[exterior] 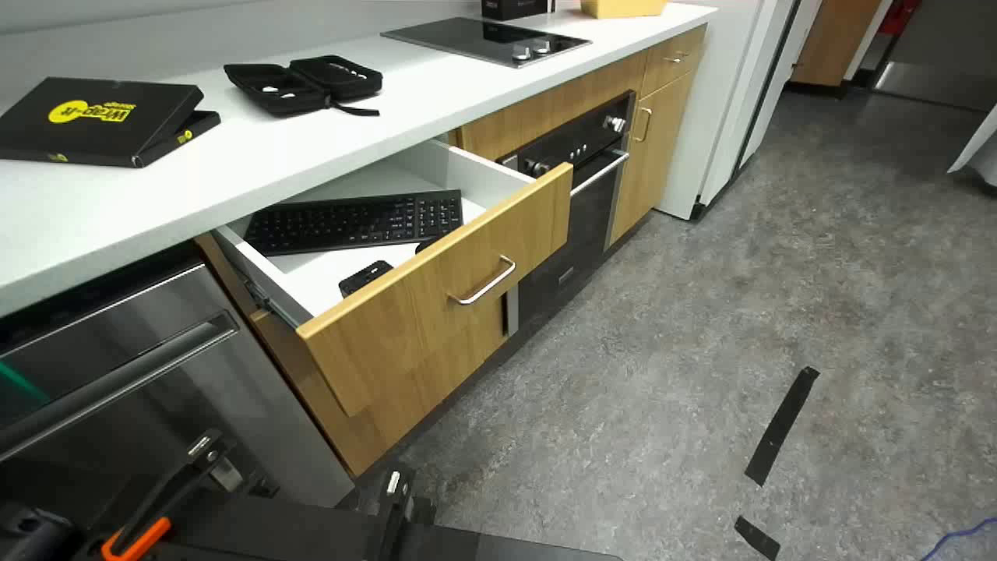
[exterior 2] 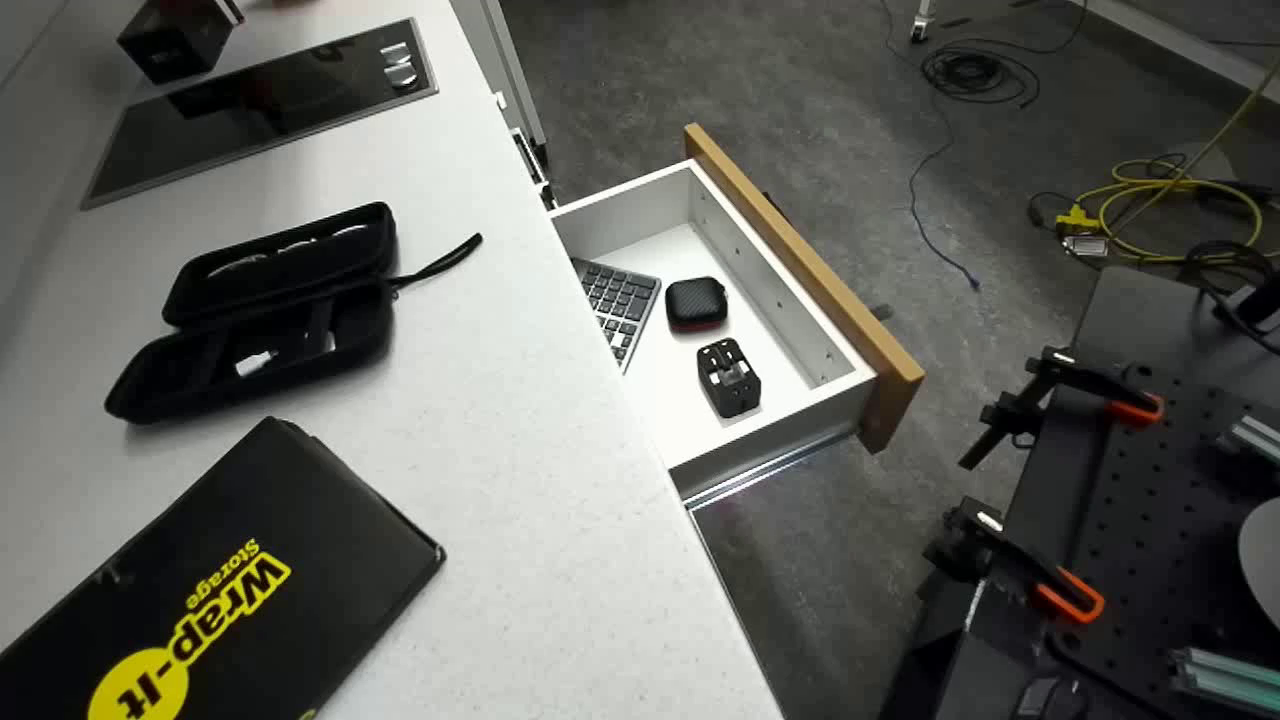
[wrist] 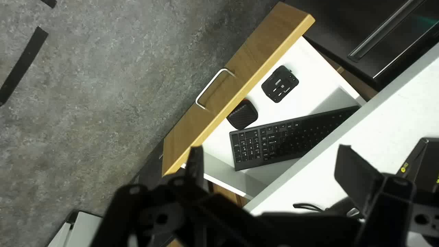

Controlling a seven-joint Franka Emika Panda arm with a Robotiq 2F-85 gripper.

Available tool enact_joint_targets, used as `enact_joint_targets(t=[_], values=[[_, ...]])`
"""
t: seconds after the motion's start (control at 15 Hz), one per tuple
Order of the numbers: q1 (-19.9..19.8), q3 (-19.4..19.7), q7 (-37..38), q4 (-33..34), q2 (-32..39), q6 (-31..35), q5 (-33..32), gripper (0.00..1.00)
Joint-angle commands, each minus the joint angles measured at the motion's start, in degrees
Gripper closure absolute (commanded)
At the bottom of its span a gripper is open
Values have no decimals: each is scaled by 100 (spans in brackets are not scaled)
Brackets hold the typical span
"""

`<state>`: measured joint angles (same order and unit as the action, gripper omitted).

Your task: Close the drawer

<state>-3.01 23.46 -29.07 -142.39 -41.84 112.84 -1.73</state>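
Below the front edge of the worktop (exterior 2: 520,500), the drawer (exterior: 405,319) is fronted in smooth, grained wood — its handle (exterior: 489,287) shiny metal. Near that edge, the cooktop (exterior: 467,39) is glossy, like glass. My fingers (wrist: 356,173) look matt — plastic or metal, I cannot tell.

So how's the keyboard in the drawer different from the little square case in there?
The keyboard is long and flat; the case is small and squarish with rounded corners.
The keyboard has rows of marked keys; the case has a woven-looking pattern and a bit of red.
The case sits nearer the front of the drawer than the keyboard.
Both are dark and lie in the drawer.
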Motion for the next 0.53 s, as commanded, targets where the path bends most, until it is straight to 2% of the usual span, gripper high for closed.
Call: enact_joint_targets(t=[0.0,0.13,0.27,0.47], values=[[-94,-77,-57,13,33,-13,69,0],[-94,-77,-56,13,32,-13,69,0],[-100,-138,94,-28,262,281,35,0],[-120,-161,217,-295,967,1263,-76,0]])
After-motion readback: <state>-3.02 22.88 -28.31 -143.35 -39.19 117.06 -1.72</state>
